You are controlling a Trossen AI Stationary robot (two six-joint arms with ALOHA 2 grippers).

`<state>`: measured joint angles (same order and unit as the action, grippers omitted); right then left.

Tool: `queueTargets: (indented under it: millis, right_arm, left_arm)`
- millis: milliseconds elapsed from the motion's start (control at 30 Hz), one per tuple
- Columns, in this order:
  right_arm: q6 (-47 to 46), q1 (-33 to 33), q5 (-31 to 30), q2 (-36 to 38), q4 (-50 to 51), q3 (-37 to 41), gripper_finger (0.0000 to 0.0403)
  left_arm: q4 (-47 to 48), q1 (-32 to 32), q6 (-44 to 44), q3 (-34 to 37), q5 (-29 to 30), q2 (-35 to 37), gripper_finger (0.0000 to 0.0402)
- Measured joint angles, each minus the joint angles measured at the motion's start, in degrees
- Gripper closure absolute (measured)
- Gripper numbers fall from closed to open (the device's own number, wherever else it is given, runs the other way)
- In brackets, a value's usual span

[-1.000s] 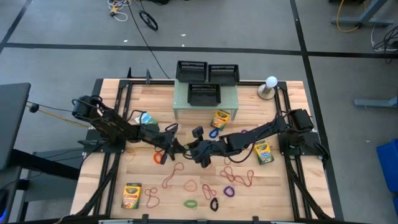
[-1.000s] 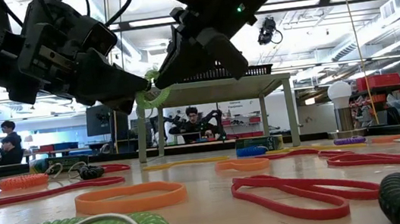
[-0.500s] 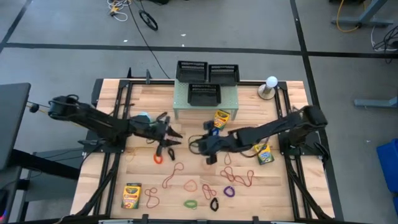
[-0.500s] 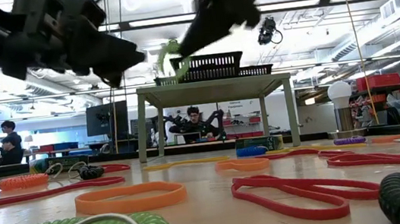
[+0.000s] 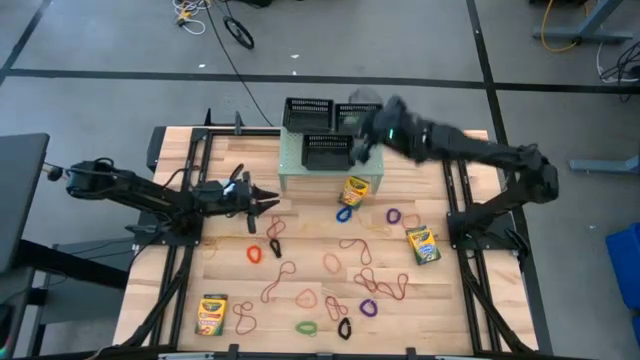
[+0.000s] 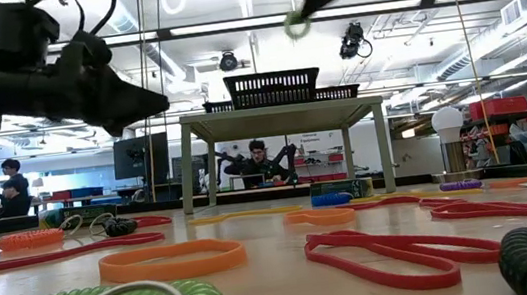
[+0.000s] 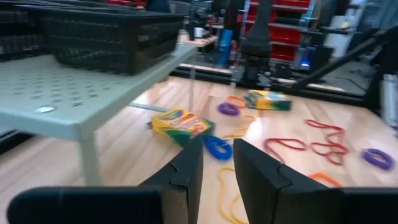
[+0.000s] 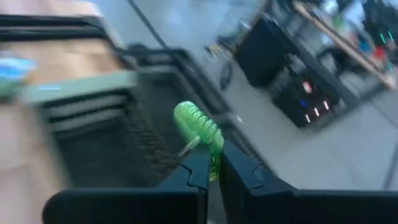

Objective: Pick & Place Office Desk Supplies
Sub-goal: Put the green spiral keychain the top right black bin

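Right gripper (image 8: 209, 163) is clamped on a green coiled loop (image 8: 200, 129), pinched at one end with most of the coil sticking out past the fingertips; in the high view it hangs over the black mesh trays (image 5: 332, 116) at the back of the bench, above the pale green riser (image 5: 330, 165). Risk: thin pinch on a springy coil, could slip out or swing and drop outside a tray, onto the riser top or off the back edge of the bench (image 5: 460, 300). On release it may also snag on a finger or bounce off the mesh rim. Left gripper (image 7: 216, 163) hovers well above the bench left of the riser, fingers slightly apart, nothing between them. Just ahead of it lie a crayon box (image 7: 181, 123) and a blue band (image 7: 217, 147); a careless descent could shove either one under the riser.
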<state>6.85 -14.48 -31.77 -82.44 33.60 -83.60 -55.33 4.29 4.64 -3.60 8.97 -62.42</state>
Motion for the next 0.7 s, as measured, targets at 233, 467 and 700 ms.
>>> queueTargets:
  millis: [233,467,700]
  right_arm:
    - [0.2,-16.5,14.0,-5.1,-0.6,0.6,0.038]
    - [0.3,-19.2,17.3,-10.5,-0.8,0.8,0.0374]
    - [0.4,-18.5,16.6,-11.4,-1.2,0.8,0.03]
  left_arm:
    - [0.0,0.3,-0.2,0.0,0.2,-0.1,0.0308]
    - [0.2,0.2,0.0,0.0,0.2,-0.1,0.0308]
    - [0.2,0.2,0.5,0.0,0.2,-0.1,0.0308]
